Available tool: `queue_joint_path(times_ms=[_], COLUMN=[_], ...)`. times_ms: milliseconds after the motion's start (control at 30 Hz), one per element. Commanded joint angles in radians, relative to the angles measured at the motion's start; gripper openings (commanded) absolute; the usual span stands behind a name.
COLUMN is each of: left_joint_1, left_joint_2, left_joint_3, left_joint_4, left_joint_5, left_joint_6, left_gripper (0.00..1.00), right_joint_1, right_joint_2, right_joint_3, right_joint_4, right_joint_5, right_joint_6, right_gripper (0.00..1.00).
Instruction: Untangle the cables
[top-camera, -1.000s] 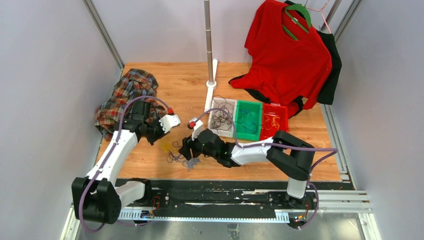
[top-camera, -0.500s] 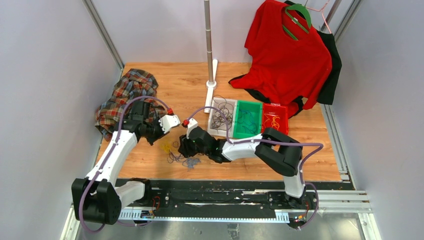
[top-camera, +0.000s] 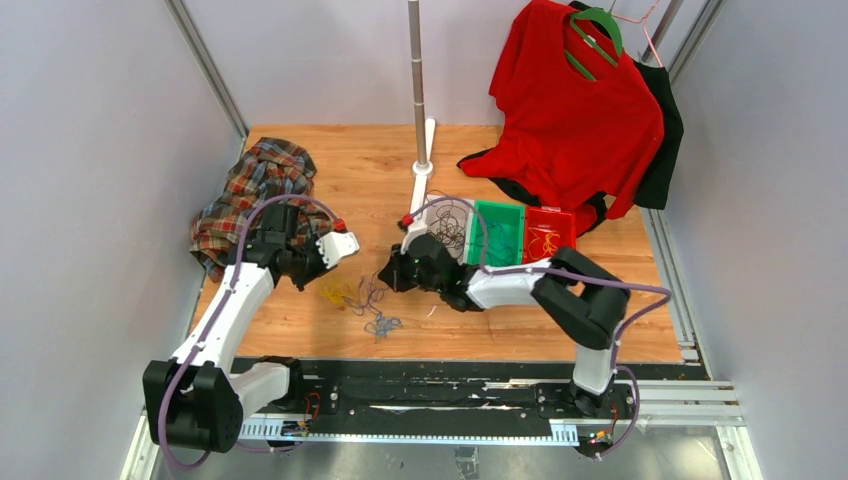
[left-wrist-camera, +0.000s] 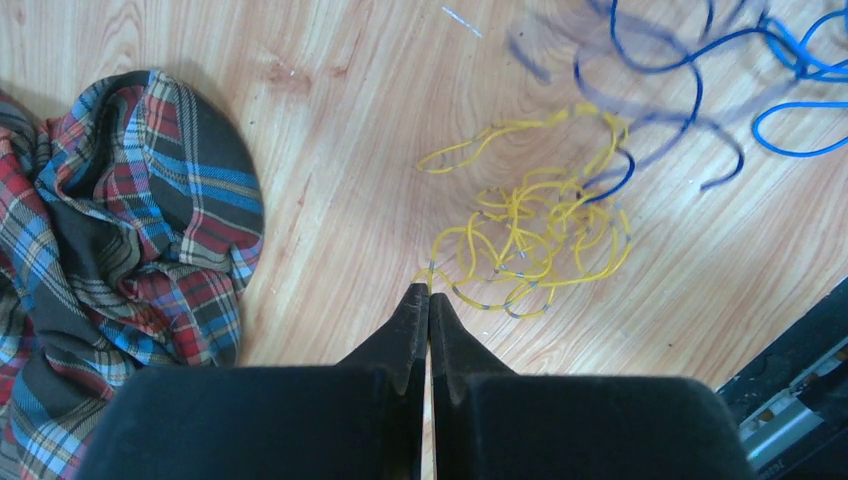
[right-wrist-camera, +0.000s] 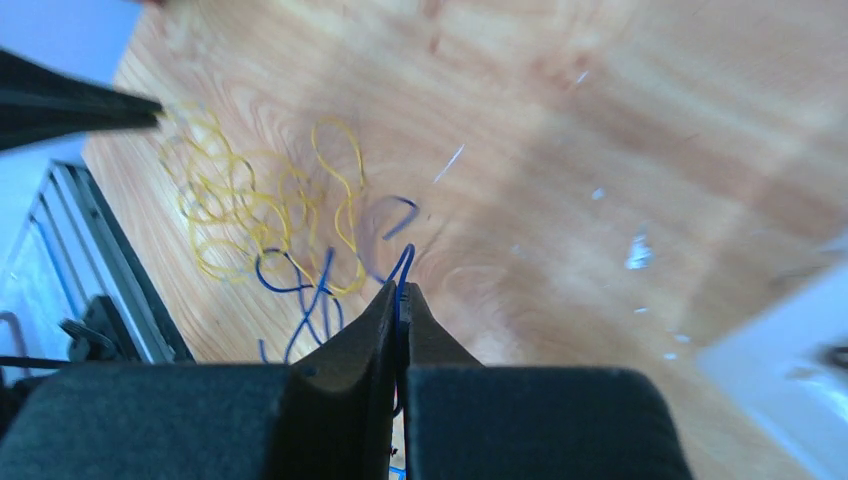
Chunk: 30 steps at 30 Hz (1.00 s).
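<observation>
Loose cables lie on the wooden table: a yellow bundle (top-camera: 335, 293) (left-wrist-camera: 530, 250) and blue strands (top-camera: 380, 323) (left-wrist-camera: 690, 90) beside it. My right gripper (top-camera: 388, 280) (right-wrist-camera: 400, 288) is shut on one blue cable (right-wrist-camera: 403, 265), which runs from its tips down to the other blue strands (right-wrist-camera: 300, 285) and the yellow bundle (right-wrist-camera: 240, 210). My left gripper (top-camera: 314, 282) (left-wrist-camera: 429, 292) is shut, its tips at the near edge of the yellow bundle; a yellow strand is pinched between its jaws.
A plaid shirt (top-camera: 255, 190) (left-wrist-camera: 130, 220) lies left of the left gripper. Behind the right arm stand a white tray (top-camera: 432, 262), a green bin (top-camera: 500, 272) and a red bin (top-camera: 570, 222), each holding cables. A pole stand (top-camera: 421, 160) and hanging red shirt (top-camera: 580, 110) are at the back.
My right gripper has closed on a blue cable and drawn back to the right, toward the bins, stretching blue strands out of the pile. The left arm has not moved.
</observation>
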Motion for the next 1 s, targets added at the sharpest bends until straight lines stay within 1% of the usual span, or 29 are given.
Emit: queue_joint_path(times_ms=[0, 300, 467, 567, 733, 800, 967], left_joint_1=[0.008, 0.008, 0.009, 0.011, 0.011, 0.011, 0.011], left_joint_2=[-0.024, -0.029, -0.034, -0.035, -0.030, -0.032, -0.066], left_joint_3=[-0.040, -0.111, -0.193, -0.221, -0.220, -0.214, -0.142], left_joint_4=[0.045, 0.110, 0.189, 0.215, 0.222, 0.216, 0.122], left_joint_5=[-0.047, -0.122, -0.215, -0.231, -0.231, -0.230, -0.142], left_joint_6=[0.047, 0.119, 0.191, 0.209, 0.211, 0.209, 0.166], left_gripper=[0.01, 0.01, 0.01, 0.01, 0.01, 0.01, 0.01], right_joint_1=[-0.069, -0.208, -0.308, -0.361, -0.461, -0.509, -0.552], right_joint_2=[-0.181, -0.503, -0.704, -0.811, -0.906, -0.936, -0.938], right_joint_3=[-0.051, -0.141, -0.094, -0.047, 0.030, 0.051, 0.110], right_joint_4=[0.109, 0.040, -0.105, -0.208, -0.347, -0.364, -0.447], right_joint_5=[-0.020, 0.038, 0.064, 0.087, 0.122, 0.110, 0.100], right_joint_6=[0.028, -0.030, -0.105, -0.171, -0.243, -0.247, -0.294], right_gripper=[0.01, 0.01, 0.01, 0.01, 0.01, 0.01, 0.01])
